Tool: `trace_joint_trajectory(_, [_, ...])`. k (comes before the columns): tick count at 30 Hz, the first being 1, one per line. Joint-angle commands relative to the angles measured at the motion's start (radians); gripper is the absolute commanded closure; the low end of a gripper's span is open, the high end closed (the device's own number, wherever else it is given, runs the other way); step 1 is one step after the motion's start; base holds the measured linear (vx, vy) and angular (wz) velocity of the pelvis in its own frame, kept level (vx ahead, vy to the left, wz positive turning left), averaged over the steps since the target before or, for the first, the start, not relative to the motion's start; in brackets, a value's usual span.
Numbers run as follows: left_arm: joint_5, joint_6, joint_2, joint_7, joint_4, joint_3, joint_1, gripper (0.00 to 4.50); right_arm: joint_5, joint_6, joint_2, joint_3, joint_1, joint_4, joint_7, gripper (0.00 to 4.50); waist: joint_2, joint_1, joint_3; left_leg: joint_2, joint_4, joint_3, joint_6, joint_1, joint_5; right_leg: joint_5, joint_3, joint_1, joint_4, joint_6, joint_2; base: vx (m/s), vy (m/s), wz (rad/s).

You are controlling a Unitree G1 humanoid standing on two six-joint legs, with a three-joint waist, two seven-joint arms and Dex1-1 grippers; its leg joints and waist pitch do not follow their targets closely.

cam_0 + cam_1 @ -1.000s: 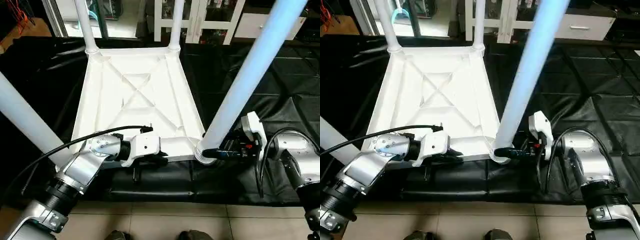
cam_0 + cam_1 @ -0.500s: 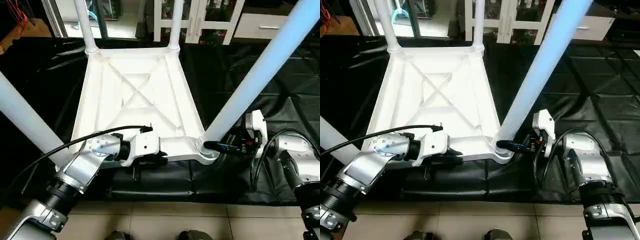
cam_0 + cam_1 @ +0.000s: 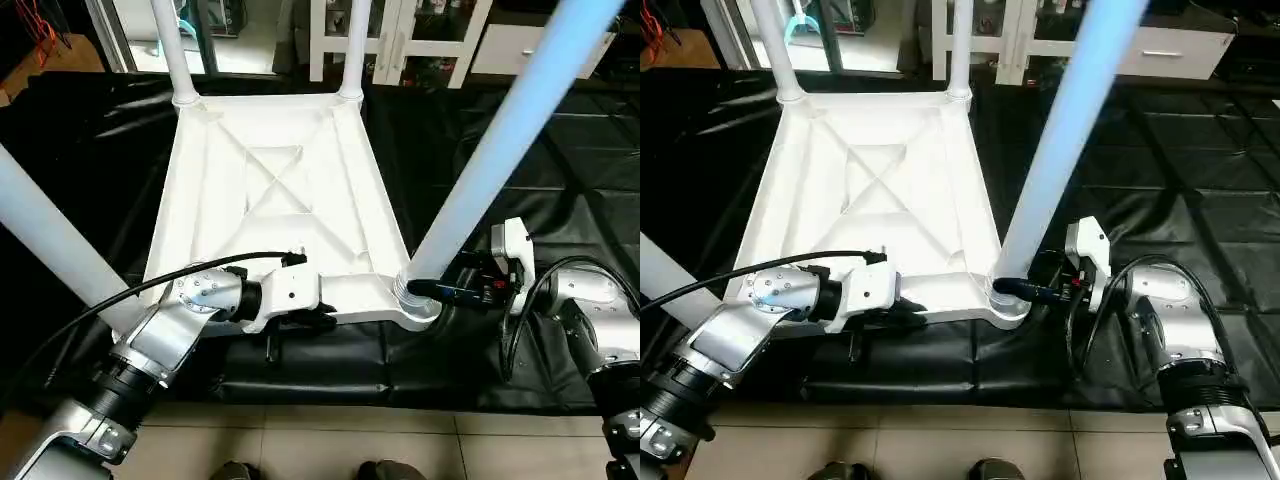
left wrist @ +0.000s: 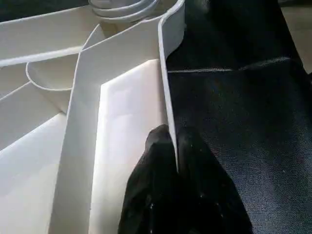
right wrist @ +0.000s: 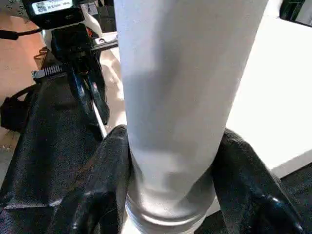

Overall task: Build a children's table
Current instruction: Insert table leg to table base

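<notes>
The children's table lies upside down on a black mat, its white ribbed top [image 3: 270, 180] facing up. Two legs [image 3: 170, 50] [image 3: 352, 50] stand in the far corner sockets. A third leg [image 3: 50, 240] rises from the near left corner. My left gripper [image 4: 173, 134] is shut on the top's thin near rim [image 4: 168, 73], one black finger on each side. A fourth leg [image 3: 490, 150] leans up to the right from the near right corner socket [image 3: 415, 305]. My right gripper [image 3: 425, 292] is shut on the base of this leg [image 5: 170, 97], a finger [image 5: 105, 180] pressed against it.
The black mat [image 3: 560, 170] covers the floor around the table, with beige tiles [image 3: 300, 440] along its near edge. A white glass-door cabinet [image 3: 400, 40] stands behind the far legs. A black cable [image 3: 150, 290] loops over my left forearm.
The leg in my right gripper tipped further right, then came back steeper. Its base stayed at the near right corner socket. The left gripper has not moved.
</notes>
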Motion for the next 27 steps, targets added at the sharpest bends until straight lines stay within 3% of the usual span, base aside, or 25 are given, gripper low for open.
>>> trace_joint_trajectory(1, [0.029,-0.007,0.001,-0.026,0.025,-0.049,0.008,4.5,-0.058,0.017,-0.006,0.016,0.022,0.045,-0.018,2.5,-0.003,-0.013,-0.038,0.02,-0.074,-0.003,0.05,0.02,-0.266,-0.239,0.031,0.024,-0.095,-0.238,-0.049,0.0,0.0,0.0])
trace_joint_trajectory(8, [0.03,-0.01,0.0,-0.029,0.026,-0.048,0.008,4.5,-0.058,0.0,-0.001,0.012,0.014,0.069,-0.024,2.5,-0.002,-0.014,-0.036,0.022,-0.078,-0.004,0.042,0.023,-0.286,-0.281,0.032,0.02,-0.1,-0.228,-0.05,0.0,0.0,0.0])
trace_joint_trajectory(9, [0.035,-0.016,-0.001,-0.023,0.038,-0.046,0.004,4.5,-0.017,0.052,-0.021,0.008,0.076,0.015,0.02,2.5,0.003,-0.012,-0.054,0.021,-0.074,-0.004,0.039,0.027,-0.277,-0.271,0.03,0.029,-0.096,-0.234,-0.051,0.0,0.0,0.0])
trace_joint_trajectory(10, [0.044,-0.026,-0.001,-0.015,0.052,-0.043,-0.001,4.5,0.02,0.092,-0.036,0.001,0.132,-0.034,0.053,2.5,0.001,-0.005,-0.044,0.022,-0.075,0.0,0.05,0.029,-0.276,-0.248,0.033,0.023,-0.102,-0.235,-0.047,0.0,0.0,0.0])
trace_joint_trajectory(11, [0.05,-0.031,0.0,-0.007,0.064,-0.04,-0.004,4.5,0.054,0.125,-0.047,-0.01,0.183,-0.085,0.077,2.5,0.001,-0.002,-0.044,0.023,-0.075,0.001,0.053,0.032,-0.282,-0.242,0.034,0.024,-0.103,-0.233,-0.046,0.0,0.0,0.0])
trace_joint_trajectory(12, [0.05,-0.031,0.0,-0.007,0.064,-0.04,-0.004,4.5,0.055,0.126,-0.047,-0.01,0.183,-0.086,0.077,2.5,0.001,0.002,-0.045,0.026,-0.077,0.002,0.057,0.036,-0.285,-0.218,0.035,0.025,-0.1,-0.24,-0.046,0.0,0.0,0.0])
trace_joint_trajectory(13, [0.05,-0.031,0.001,-0.006,0.065,-0.04,-0.005,4.5,0.057,0.123,-0.046,-0.013,0.186,-0.089,0.075,2.5,0.001,0.002,-0.045,0.026,-0.077,0.002,0.057,0.036,-0.285,-0.218,0.035,0.025,-0.1,-0.24,-0.046,0.0,0.0,0.0])
trace_joint_trajectory(14, [0.054,-0.032,0.005,-0.002,0.068,-0.038,-0.007,4.5,0.071,0.129,-0.045,-0.023,0.2,-0.113,0.068,2.5,-0.003,-0.001,-0.05,0.023,-0.078,-0.004,0.052,0.023,-0.261,-0.207,0.03,0.036,-0.094,-0.245,-0.049,0.0,0.0,0.0])
trace_joint_trajectory(18, [0.057,-0.038,0.007,0.001,0.08,-0.035,-0.011,4.5,0.079,0.135,-0.043,-0.025,0.211,-0.128,0.063,2.51,0.003,-0.006,-0.057,0.021,-0.072,-0.002,0.064,0.022,-0.213,-0.146,0.031,0.039,-0.088,-0.261,-0.049,0.0,0.0,0.0])
trace_joint_trajectory(23, [0.057,-0.045,0.006,0.001,0.089,-0.035,-0.017,4.5,0.043,0.068,-0.026,-0.03,0.208,-0.091,0.025,2.51,0.005,-0.006,-0.061,0.019,-0.066,0.001,0.079,0.023,-0.178,-0.078,0.029,0.043,-0.081,-0.28,-0.049,0.0,0.0,0.0])
trace_joint_trajectory(27, [0.059,-0.052,0.005,0.006,0.099,-0.035,-0.022,4.5,0.018,0.003,0.007,-0.063,0.168,-0.042,-0.081,2.51,0.004,-0.008,-0.058,0.017,-0.067,0.002,0.065,0.026,-0.201,-0.128,0.029,0.039,-0.086,-0.274,-0.048,0.0,0.0,0.0])
